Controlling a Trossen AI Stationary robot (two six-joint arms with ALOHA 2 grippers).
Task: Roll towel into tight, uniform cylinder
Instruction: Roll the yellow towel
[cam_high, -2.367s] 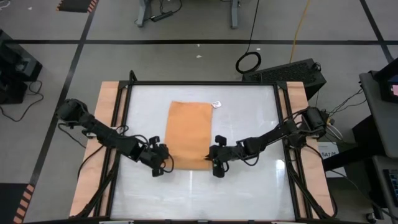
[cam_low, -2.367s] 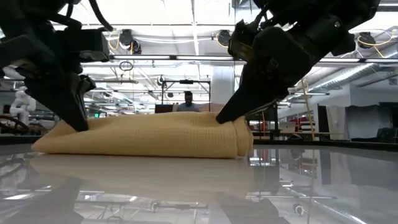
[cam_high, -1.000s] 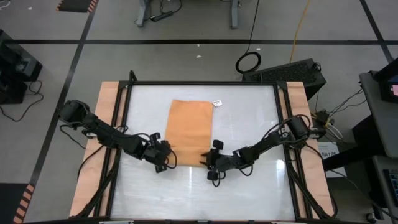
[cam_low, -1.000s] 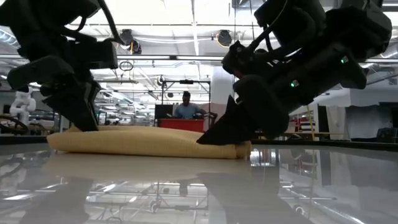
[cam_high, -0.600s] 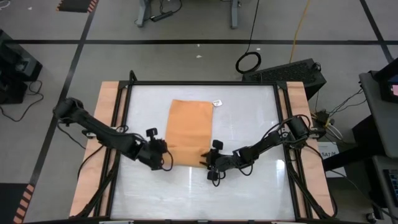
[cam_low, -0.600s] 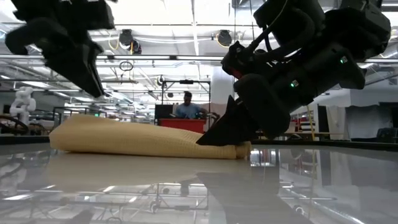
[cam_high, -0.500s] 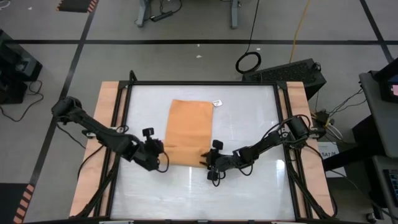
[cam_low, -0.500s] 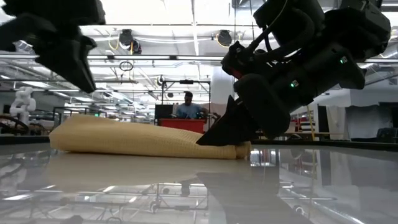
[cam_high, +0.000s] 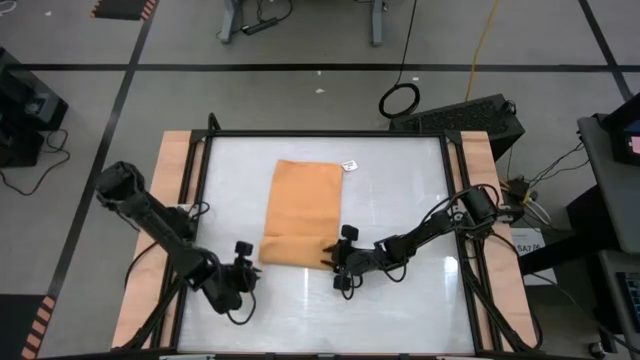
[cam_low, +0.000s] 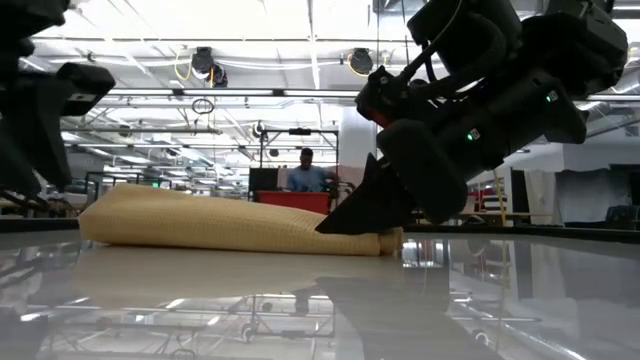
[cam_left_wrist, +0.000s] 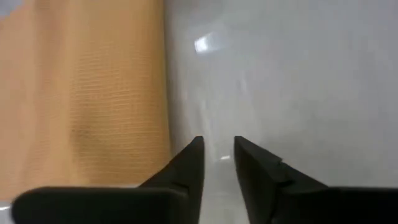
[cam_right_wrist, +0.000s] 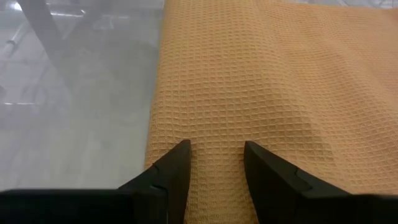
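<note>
The orange-tan towel (cam_high: 302, 210) lies flat on the glossy white table, long side running far to near, with its white tag (cam_high: 349, 166) at the far right corner. Its near edge (cam_low: 230, 228) forms a thick fold. My right gripper (cam_high: 333, 262) sits on the towel's near right corner, partly open on cloth. My left gripper (cam_high: 250, 275) hangs above bare table off the near left corner; in its wrist view the fingers (cam_left_wrist: 219, 146) stand slightly apart, with nothing between them and the towel (cam_left_wrist: 81, 93) off to one side. My right gripper has the towel's near right corner (cam_right_wrist: 216, 134) between its two fingers, where a low ridge of cloth stands in the gap. The fingers slant down from the table's right and near side (cam_low: 345, 222). The towel stays on the table, slack. How many layers lie between the fingers, I cannot tell.
A black frame (cam_high: 330, 134) borders the table, with wooden boards (cam_high: 170, 200) along both sides. Bare tabletop lies between the towel and the near edge. Beyond the table a person (cam_low: 303, 172) sits behind a red object (cam_low: 290, 200).
My left gripper has come off the towel's near left corner, risen a little and swung toward the table's near left, rolling as it went. The towel's left end, flattened under it before, has puffed up. The right gripper has come down, shifted a little and opened partway.
</note>
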